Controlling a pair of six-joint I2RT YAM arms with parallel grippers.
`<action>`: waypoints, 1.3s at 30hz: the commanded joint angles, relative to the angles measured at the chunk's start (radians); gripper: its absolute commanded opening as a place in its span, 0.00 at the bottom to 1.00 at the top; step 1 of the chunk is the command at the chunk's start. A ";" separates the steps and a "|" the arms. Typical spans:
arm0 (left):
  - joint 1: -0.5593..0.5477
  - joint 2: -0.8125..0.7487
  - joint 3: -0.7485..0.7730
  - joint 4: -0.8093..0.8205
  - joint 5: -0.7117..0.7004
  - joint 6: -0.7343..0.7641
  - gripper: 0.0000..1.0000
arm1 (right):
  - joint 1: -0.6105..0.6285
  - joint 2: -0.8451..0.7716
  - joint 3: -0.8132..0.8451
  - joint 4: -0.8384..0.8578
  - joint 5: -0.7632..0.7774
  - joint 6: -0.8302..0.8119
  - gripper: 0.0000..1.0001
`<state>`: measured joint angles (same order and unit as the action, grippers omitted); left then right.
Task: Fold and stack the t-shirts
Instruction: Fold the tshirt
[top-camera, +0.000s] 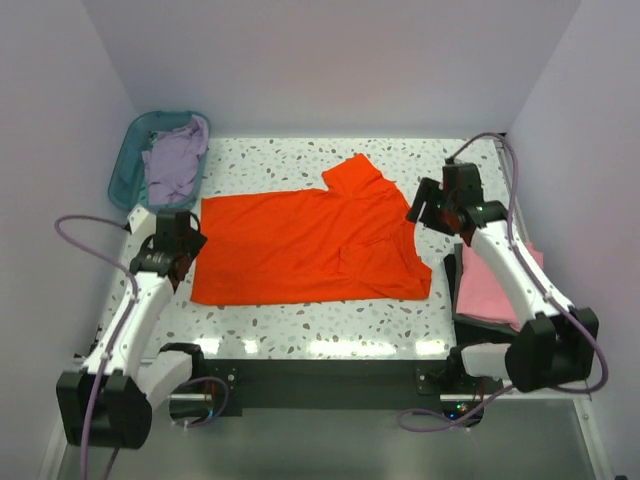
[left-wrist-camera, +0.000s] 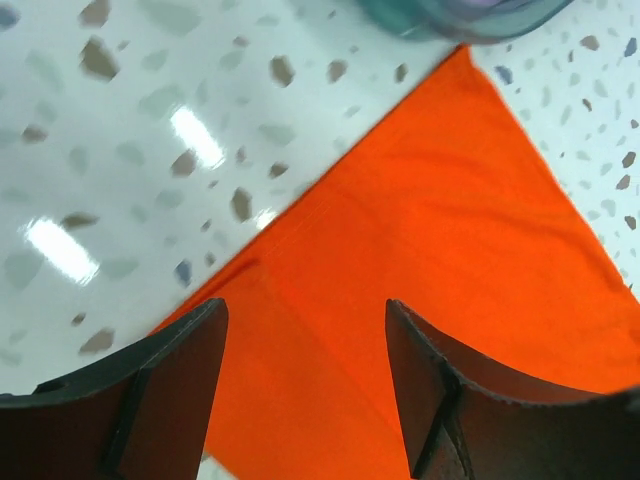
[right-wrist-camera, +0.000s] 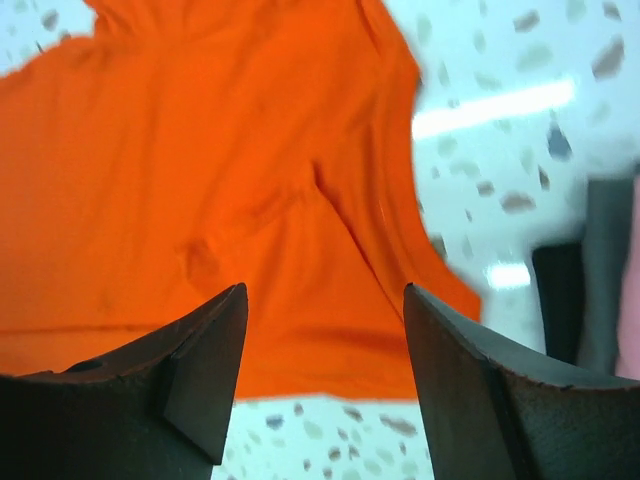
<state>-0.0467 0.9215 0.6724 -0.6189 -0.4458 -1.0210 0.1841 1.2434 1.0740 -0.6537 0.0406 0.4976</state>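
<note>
A bright orange-red t-shirt (top-camera: 310, 245) lies spread flat across the middle of the speckled table (top-camera: 300, 330). My left gripper (top-camera: 185, 230) hovers open over its left corner (left-wrist-camera: 430, 250), with nothing between the dark fingers (left-wrist-camera: 180, 370). At the shirt's right side my right gripper (top-camera: 428, 205) is open too, above the sleeve area (right-wrist-camera: 250, 200), holding nothing. A light pink t-shirt (top-camera: 490, 285) lies folded at the right edge, partly under the right arm. A pale lavender t-shirt (top-camera: 175, 160) is bunched in the teal basket (top-camera: 128, 165).
The teal basket stands at the table's back left corner, close to the left gripper, and its rim (left-wrist-camera: 470, 20) shows in the left wrist view. Folded black and grey t-shirts lie under the pink shirt. White walls close in three sides.
</note>
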 joint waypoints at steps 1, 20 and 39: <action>-0.002 0.222 0.149 0.241 -0.033 0.223 0.68 | 0.000 0.140 0.120 0.254 -0.039 -0.039 0.67; -0.012 0.951 0.639 0.395 -0.094 0.361 0.54 | -0.002 0.879 0.748 0.437 -0.099 -0.085 0.60; -0.010 1.200 0.832 0.237 -0.197 0.110 0.52 | -0.002 1.022 0.813 0.436 -0.130 -0.157 0.59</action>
<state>-0.0689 2.1002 1.4578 -0.3687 -0.5652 -0.8555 0.1841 2.2623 1.8343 -0.2543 -0.0788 0.3798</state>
